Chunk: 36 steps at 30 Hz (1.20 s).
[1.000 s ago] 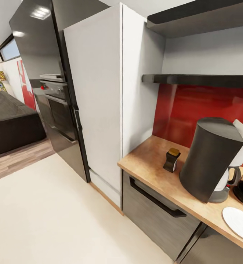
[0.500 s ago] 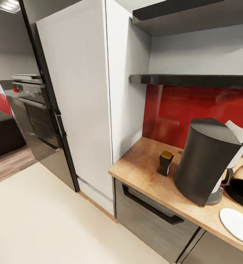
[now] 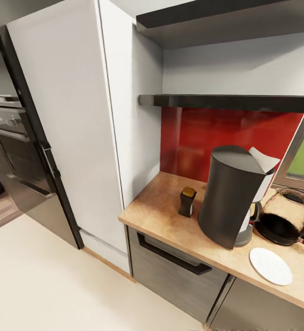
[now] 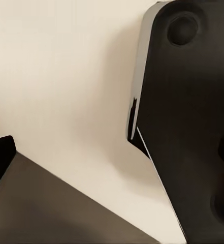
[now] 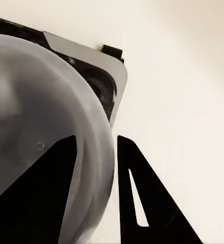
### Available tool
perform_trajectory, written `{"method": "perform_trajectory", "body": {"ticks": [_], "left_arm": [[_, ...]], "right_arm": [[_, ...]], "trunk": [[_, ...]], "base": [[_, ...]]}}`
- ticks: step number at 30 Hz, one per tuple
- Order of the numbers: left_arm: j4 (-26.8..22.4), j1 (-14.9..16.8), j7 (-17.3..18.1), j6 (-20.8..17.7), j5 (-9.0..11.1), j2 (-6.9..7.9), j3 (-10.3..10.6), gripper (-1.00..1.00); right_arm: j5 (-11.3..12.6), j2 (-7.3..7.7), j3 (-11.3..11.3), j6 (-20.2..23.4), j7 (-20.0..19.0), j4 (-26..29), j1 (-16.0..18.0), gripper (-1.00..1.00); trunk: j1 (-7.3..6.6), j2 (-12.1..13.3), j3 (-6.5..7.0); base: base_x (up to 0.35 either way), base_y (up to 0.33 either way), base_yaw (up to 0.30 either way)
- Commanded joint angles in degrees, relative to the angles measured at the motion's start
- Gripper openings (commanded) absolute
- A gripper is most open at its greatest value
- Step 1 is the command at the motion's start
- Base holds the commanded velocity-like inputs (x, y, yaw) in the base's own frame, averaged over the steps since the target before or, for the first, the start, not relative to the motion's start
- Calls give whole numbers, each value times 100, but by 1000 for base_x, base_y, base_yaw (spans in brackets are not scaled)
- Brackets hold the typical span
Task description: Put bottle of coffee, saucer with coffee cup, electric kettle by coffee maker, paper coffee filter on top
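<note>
Head view: countertop (image 3: pixel 159 214) at right, under shelf (image 3: pixel 225 101) and red backsplash (image 3: pixel 225 133). Coffee maker (image 3: pixel 228 197) upright on countertop, white filter (image 3: pixel 264 161) perched on its top. Bottle (image 3: pixel 187 201) upright just left of coffee maker, apart from it. Kettle (image 3: pixel 285 216) right of coffee maker, close beside it. Saucer (image 3: pixel 270 265) bare, near front edge, in front of kettle. Tall white cabinet (image 3: pixel 78 119) left of countertop; oven (image 3: pixel 9 142) further left.

Right wrist view: right gripper (image 5: pixel 97 140) with fingers (image 5: pixel 137 203) narrowly parted, astride the rounded pale wall of cup (image 5: pixel 35 127); clamped on it, over beige floor (image 5: pixel 193 76).

Left wrist view: left gripper (image 4: pixel 188 127) over floor; open, fingers wide apart.
</note>
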<state>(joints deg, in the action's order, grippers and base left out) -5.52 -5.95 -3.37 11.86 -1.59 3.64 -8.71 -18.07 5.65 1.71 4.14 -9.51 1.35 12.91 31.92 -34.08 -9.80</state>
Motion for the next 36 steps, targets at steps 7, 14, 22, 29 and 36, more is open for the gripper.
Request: {"method": "perform_trajectory", "body": {"ticks": [7, 14, 22, 29, 36], "left_arm": [[26, -2, -6, 0, -24, 4, -15, 100], [86, -5, -14, 3, -34, 31, -22, 100], [57, 10, -15, 24, -26, 130, -48, 100], [51, 23, -15, 27, -27, 108, -52, 100], [59, 24, -15, 18, -34, 99, -51, 100]], "right_arm": [[-19, -2, 57, -211, -307, 31, -125, -100], [94, -33, 66, -220, -314, 23, -131, -100], [406, -35, 66, -220, -317, 21, -156, -100], [442, -38, 66, -220, -323, 32, -158, -100], [445, -45, 66, -220, -323, 41, -158, -100]], "trunk": [[2, -7, 11], [2, -7, 28], [2, -7, 49], [2, -7, 66], [2, -7, 84]], "base": [[0, 0, -261], [0, 0, -261], [21, 62, -262], [45, 293, -266], [-81, 253, -266]]}}
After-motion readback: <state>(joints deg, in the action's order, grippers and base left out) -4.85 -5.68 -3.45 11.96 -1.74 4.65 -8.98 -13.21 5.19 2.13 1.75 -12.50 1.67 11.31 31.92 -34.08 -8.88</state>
